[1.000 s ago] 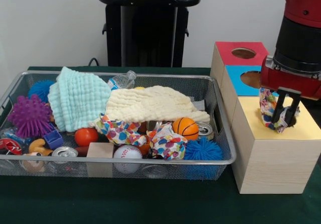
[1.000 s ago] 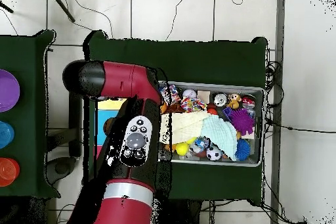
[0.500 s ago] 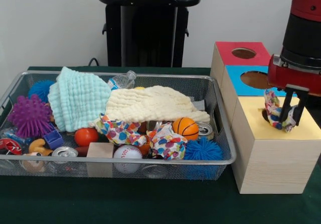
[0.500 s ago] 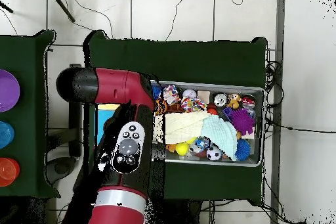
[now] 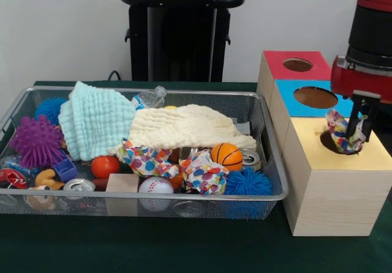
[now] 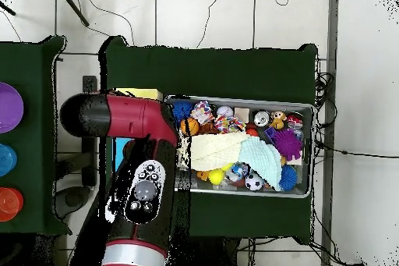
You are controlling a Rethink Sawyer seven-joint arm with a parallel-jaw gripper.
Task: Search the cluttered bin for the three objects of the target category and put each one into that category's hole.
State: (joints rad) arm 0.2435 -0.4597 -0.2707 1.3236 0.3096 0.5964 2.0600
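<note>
Looking across the bench (image 5: 184,248), you see the hand (image 5: 358,129) hanging over the yellow-topped box (image 5: 334,184), its dark fingers (image 5: 354,119) pinched on a crumpled cloth with coloured dots (image 5: 340,132). That cloth sits right at the dark hole (image 5: 331,143) in the yellow top, its lower part dipping into the opening while the upper part is up between the fingers. Behind the yellow box stand a blue-topped box (image 5: 309,98) and a red-topped box (image 5: 293,65), each with a round hole, the three touching in a row.

To the side you have the wire bin (image 5: 272,163), heaped full. Two more dotted cloths lie near its front: one (image 5: 144,158) by the orange ball (image 5: 105,166), the other (image 5: 202,174) just beside the small basketball (image 5: 227,155). A pale yellow towel (image 5: 184,127) covers the middle, and a mint towel (image 5: 95,120) lies folded next to it. You can also pick out a purple spiky ball (image 5: 37,141), a blue spiky ball (image 5: 248,182), a baseball (image 5: 155,188), a wooden block (image 5: 122,184) and a can top (image 5: 78,186).

From overhead, the red and black arm (image 6: 136,177) covers the boxes, so you cannot see the hand there; the bin (image 6: 305,108) lies beside it on the green cloth.
</note>
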